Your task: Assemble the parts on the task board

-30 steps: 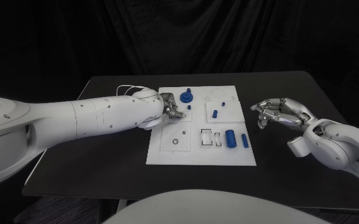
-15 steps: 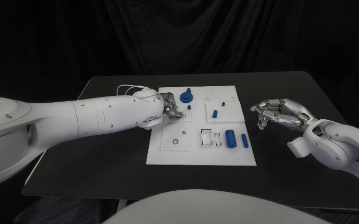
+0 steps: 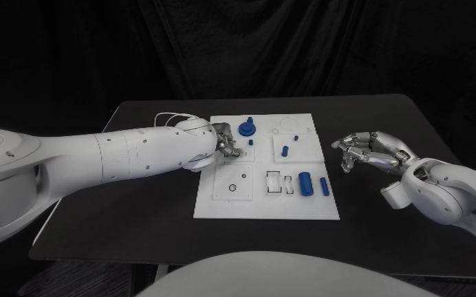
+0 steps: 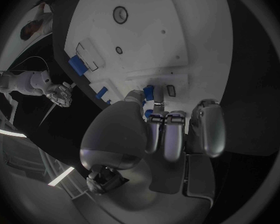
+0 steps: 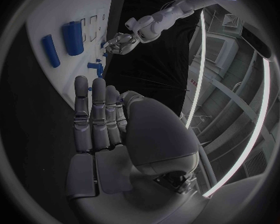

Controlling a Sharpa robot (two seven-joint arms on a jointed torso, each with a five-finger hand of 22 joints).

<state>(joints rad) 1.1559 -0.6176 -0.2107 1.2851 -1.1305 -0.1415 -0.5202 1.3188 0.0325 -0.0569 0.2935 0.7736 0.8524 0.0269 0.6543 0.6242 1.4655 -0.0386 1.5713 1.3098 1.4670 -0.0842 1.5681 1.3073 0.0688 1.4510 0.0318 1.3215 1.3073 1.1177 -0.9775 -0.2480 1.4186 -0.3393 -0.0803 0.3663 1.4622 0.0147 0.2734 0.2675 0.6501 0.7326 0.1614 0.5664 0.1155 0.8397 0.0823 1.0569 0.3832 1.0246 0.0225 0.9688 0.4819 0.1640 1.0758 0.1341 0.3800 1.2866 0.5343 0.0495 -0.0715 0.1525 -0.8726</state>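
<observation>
Now: left hand pinches small blue part over task board; right hand empty, fingers apart, beside board.

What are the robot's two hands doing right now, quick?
Left hand: over the task board, pinching a small blue part.
Right hand: off the board, fingers curled, holding nothing.

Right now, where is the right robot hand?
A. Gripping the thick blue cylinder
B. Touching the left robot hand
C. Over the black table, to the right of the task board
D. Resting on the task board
C: the right robot hand is beside the task board, apart from it, over the black table.
</observation>
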